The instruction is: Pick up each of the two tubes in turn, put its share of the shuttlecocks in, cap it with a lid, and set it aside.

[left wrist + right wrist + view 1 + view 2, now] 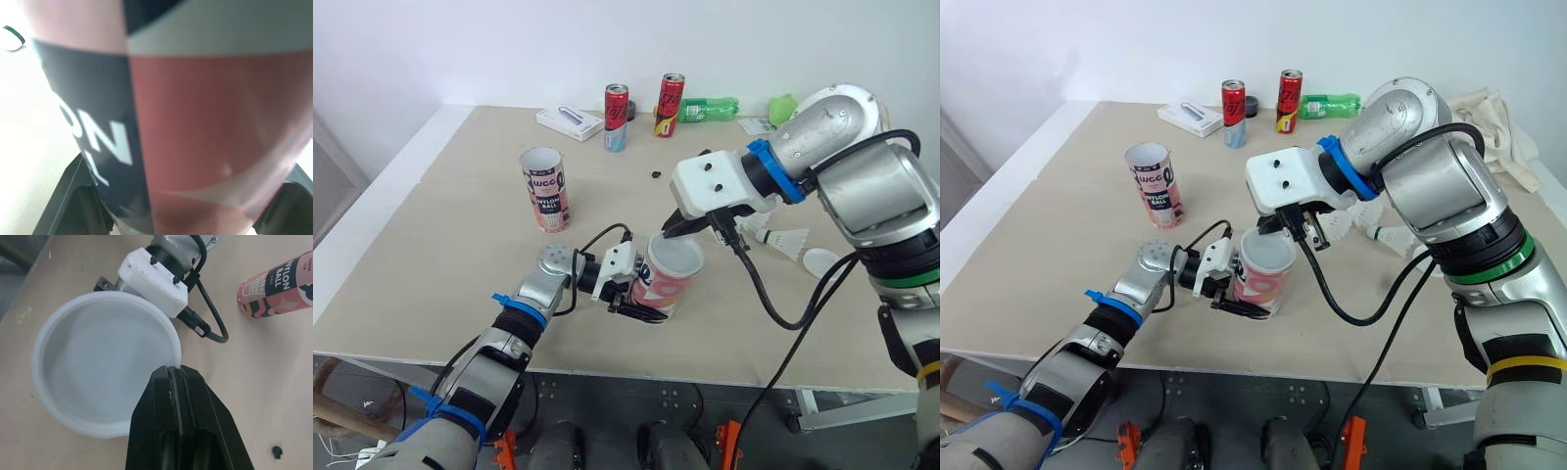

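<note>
Capping step in hand. The left gripper (644, 305) has its jaws clamped round the tube (668, 284), near the front edge of the tabletop (460, 245). The right gripper (171, 369) has its jaws all but closed, pinching the rim of the white lid (105, 367) at the tube's mouth. Next, by judgement: seat the lid square, then release.

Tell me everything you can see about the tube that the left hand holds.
The tube looks like cardboard, printed in pink, dark blue and white with white letters. It stands slightly tilted near the front edge of the table, clamped on its side by the left hand. Its white top looks like a lid. The shut right hand is at that rim.
</note>
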